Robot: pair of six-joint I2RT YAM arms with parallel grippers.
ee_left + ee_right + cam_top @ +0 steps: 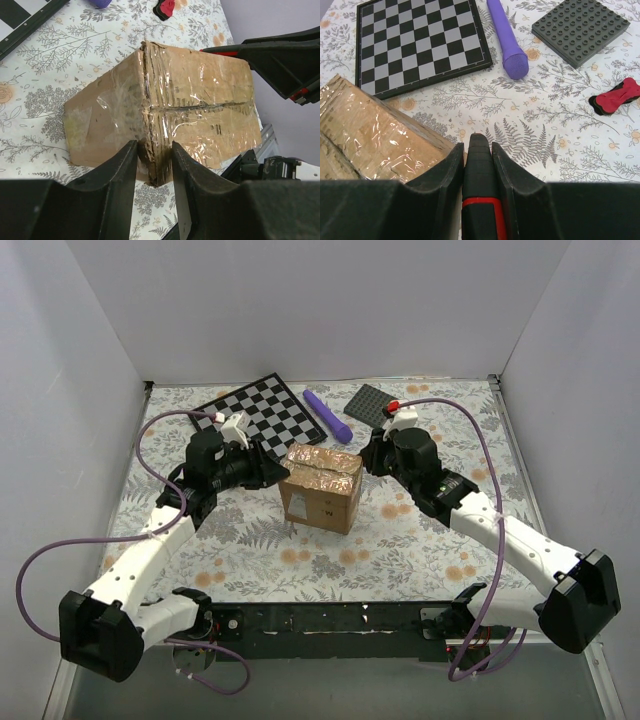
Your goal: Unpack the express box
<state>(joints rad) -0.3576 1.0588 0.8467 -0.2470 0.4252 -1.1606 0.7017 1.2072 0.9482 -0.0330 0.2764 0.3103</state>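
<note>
The express box [322,485] is a brown carton with glossy tape over its top flaps, standing mid-table. My left gripper [275,472] meets it from the left. In the left wrist view the left gripper [153,147] is shut on the near top edge of the box [200,100], with cardboard filling the gap between the fingers. My right gripper [370,455] hovers at the box's right top corner. In the right wrist view it [477,147] is shut on a black tool with a red band [479,170], its tip just beside the box [365,135].
Behind the box lie a chessboard [258,410], a purple cylinder [328,413], a dark grey studded plate [372,403] and a small red-and-black object [393,406]. White walls close in the floral-patterned table on three sides.
</note>
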